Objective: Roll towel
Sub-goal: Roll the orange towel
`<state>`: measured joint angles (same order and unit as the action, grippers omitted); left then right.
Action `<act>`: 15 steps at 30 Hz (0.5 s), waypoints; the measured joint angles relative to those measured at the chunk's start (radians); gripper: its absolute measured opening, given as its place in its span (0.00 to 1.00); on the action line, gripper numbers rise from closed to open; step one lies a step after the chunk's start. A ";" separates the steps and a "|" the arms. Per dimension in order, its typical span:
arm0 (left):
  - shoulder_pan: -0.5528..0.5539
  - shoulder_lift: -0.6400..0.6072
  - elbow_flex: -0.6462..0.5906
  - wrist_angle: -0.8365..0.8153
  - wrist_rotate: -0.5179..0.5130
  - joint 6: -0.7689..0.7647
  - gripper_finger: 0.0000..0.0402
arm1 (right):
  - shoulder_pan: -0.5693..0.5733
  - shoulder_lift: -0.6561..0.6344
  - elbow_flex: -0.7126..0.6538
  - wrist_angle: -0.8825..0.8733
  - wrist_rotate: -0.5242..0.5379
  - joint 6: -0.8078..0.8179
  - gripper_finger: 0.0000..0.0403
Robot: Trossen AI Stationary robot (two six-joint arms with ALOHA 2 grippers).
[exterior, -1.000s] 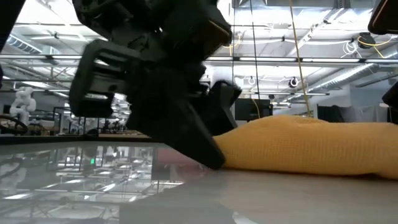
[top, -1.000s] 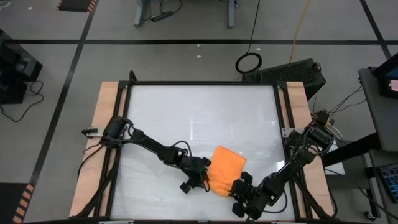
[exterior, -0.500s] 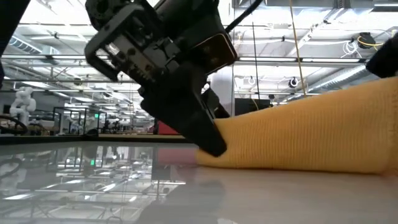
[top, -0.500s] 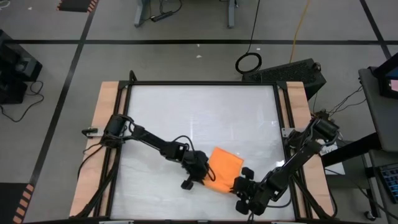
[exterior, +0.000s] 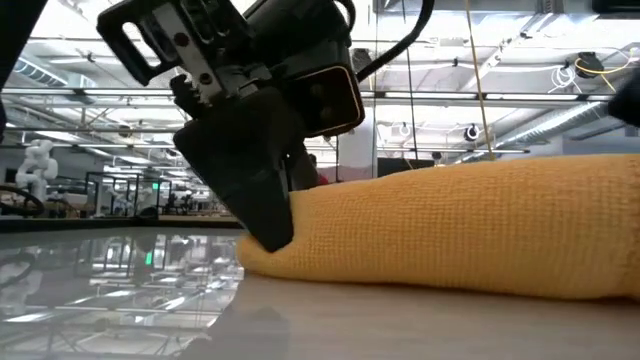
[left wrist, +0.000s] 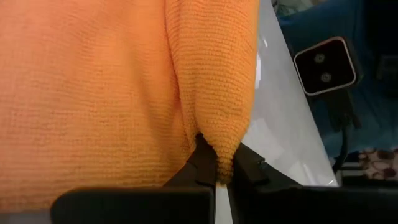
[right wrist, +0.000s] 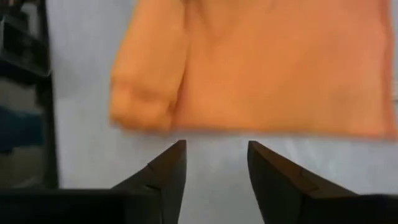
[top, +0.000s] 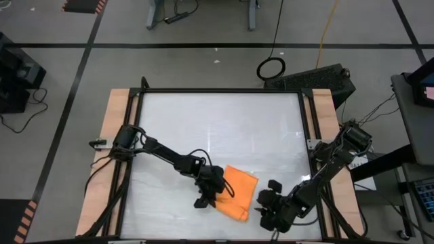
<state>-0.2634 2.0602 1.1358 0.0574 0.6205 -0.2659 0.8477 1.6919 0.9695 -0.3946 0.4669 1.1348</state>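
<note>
The wide white glossy tabletop (top: 217, 129) in its black frame carries the towel, a small bright orange soft fabric cloth (top: 237, 192), near the front edge, a little right of centre. It has slid toward the left and front since a second ago, and its outline has changed: then it lay as a fuller, squarer patch reaching farther back, now it is narrower, with a thick rolled fold along one side. In the low view that fold (exterior: 450, 225) rests flat on the table as a long rounded bulge; half a second ago its right end was a little higher.

The left gripper (top: 211, 196) sits at the towel's left edge, its dark fingers (left wrist: 208, 163) pressed together and pinching the rolled edge between them; a second ago they stood wide. It has shifted leftward and forward with the cloth.

The right gripper (top: 266, 203) has let go: its fingers (right wrist: 171, 165) are spread, low over bare table just beside the towel's right edge, not touching it.
</note>
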 joint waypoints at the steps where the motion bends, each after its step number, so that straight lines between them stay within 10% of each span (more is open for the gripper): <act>1: 0.000 0.000 0.000 0.000 0.001 -0.012 0.03 | -0.012 0.002 0.000 0.004 0.008 -0.018 0.39; 15: 0.010 -0.002 0.002 0.009 0.080 -0.249 0.03 | -0.203 0.125 0.000 0.021 -0.069 -0.253 0.14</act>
<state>-0.2536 2.0579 1.1381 0.0660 0.7003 -0.5148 0.6448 1.8169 0.9699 -0.3734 0.3981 0.8821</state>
